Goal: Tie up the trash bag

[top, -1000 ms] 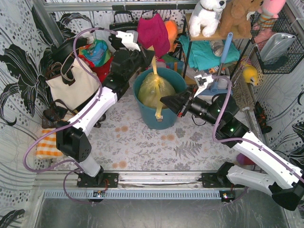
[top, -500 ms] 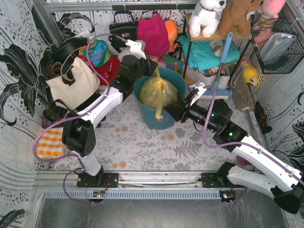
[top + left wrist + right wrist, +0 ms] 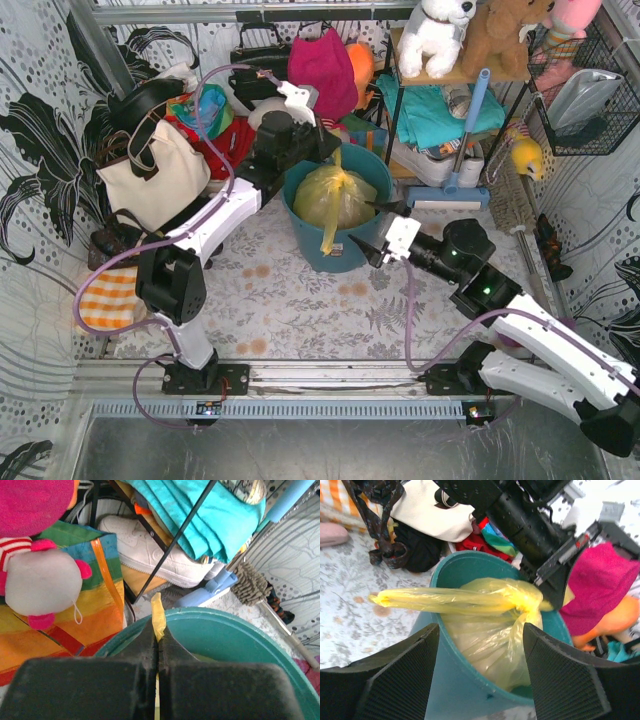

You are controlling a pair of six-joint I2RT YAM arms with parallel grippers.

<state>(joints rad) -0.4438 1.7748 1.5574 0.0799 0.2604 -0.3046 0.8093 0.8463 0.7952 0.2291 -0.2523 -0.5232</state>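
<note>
Knot looks loose; trash bag [image 3: 495, 630] in teal bin [image 3: 470, 565], directly ahead of your spread right hand [image 3: 480, 630].
Your left hand [image 3: 158, 630] pinches one tail [image 3: 158, 612]; grip the loose tail [image 3: 430, 599] before you, pull opposite, evenly.

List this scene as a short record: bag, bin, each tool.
trash bag: sits in the teal bin, neck bunched into what looks like a knot
left tool: shut on one tail of the bag, above the bin's far rim
right tool: open, holding nothing, facing the bag
free tail: hangs over the bin's near rim
task: knot seems formed; tightness cannot be told
</note>
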